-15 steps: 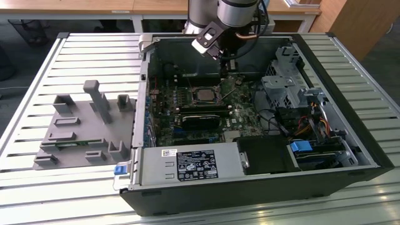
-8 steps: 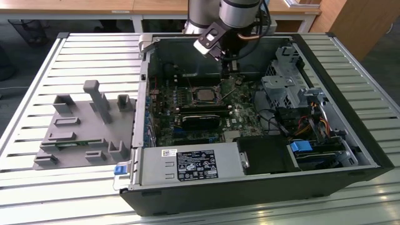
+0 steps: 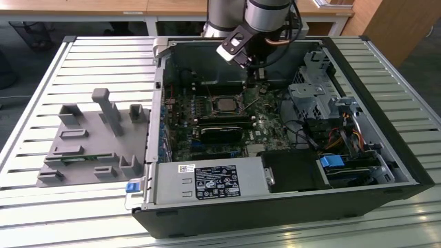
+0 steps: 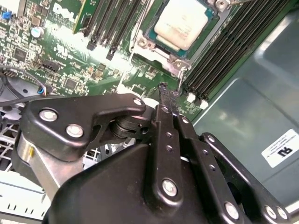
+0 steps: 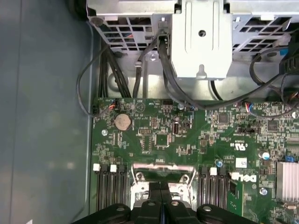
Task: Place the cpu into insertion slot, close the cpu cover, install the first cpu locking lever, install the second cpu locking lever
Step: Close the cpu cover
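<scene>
Cpu [image 4: 182, 25] is sitting in slot [image 4: 151, 33]; fingers [image 4: 164, 123] are hovering closed, empty, beside it; we are advising slow, square pressing.

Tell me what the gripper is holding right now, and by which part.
Nothing that I can see: the gripper is shut with no object between its tips; the cpu lies apart from it.

**Cpu [image 4: 184, 28] seated in slot**

Lies flat, dull silver top up and corners rounded, inside the square black slot [image 4: 163, 44] on the green board. Clear of the thin silver cover [image 4: 140, 37], raised and open, top and edges showing. Sits mid-board between long black slots in the exterior view, square to them.
</scene>
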`<state>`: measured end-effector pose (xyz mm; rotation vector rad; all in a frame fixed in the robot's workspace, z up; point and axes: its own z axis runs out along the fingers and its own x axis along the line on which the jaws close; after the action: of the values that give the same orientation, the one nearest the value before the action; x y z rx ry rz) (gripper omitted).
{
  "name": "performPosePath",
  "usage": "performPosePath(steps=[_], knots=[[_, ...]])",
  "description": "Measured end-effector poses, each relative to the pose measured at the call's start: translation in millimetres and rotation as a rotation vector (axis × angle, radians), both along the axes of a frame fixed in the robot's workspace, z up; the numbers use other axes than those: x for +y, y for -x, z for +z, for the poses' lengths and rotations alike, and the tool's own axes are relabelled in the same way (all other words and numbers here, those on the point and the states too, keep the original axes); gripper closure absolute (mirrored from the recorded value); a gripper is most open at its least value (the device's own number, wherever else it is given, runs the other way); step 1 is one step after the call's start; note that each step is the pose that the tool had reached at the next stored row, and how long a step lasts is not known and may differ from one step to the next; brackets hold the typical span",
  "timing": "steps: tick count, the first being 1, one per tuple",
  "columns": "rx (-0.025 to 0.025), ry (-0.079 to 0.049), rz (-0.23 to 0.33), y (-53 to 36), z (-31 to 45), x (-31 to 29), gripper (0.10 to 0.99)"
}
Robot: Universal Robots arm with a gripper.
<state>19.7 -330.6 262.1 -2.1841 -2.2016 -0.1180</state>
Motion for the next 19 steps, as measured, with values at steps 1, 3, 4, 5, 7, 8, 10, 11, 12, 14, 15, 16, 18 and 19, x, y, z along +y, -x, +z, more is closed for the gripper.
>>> performPosePath(steps=[1,3,4,5,7,8,10,11,12,14,15,16,18,19], knots=[[0.0,0.0,0.0,-1.4,0.0,-0.1,0.98],[0.0,0.0,0.0,-4.3,-0.2,-0.1,0.98],[0.0,0.0,0.0,-5.3,-0.5,-0.1,0.98],[0.0001,0.0,0.001,-6.2,-0.7,-0.1,0.98],[0.0,0.0,0.004,-7.5,-1.4,-0.1,0.98],[0.0,0.0,0.005,-8.3,-1.7,-0.1,0.98],[0.0001,0.0,0.006,-10.1,-2.2,-0.1,0.98],[0.0001,0.0,0.007,-11.3,-2.4,-0.1,0.98],[0.0002,0.0,0.007,-12.4,-2.5,-0.1,0.98],[0.0002,0.0,0.007,-14.7,-2.7,0.0,0.98],[0.0002,0.0,0.007,-16.1,-2.8,0.1,0.98],[0.0003,0.0,0.007,-17.3,-2.9,0.3,0.98],[0.0004,0.0,0.007,-19.1,-3.1,0.6,0.98],[0.0004,0.0,0.007,-20.0,-3.1,0.6,0.98]])
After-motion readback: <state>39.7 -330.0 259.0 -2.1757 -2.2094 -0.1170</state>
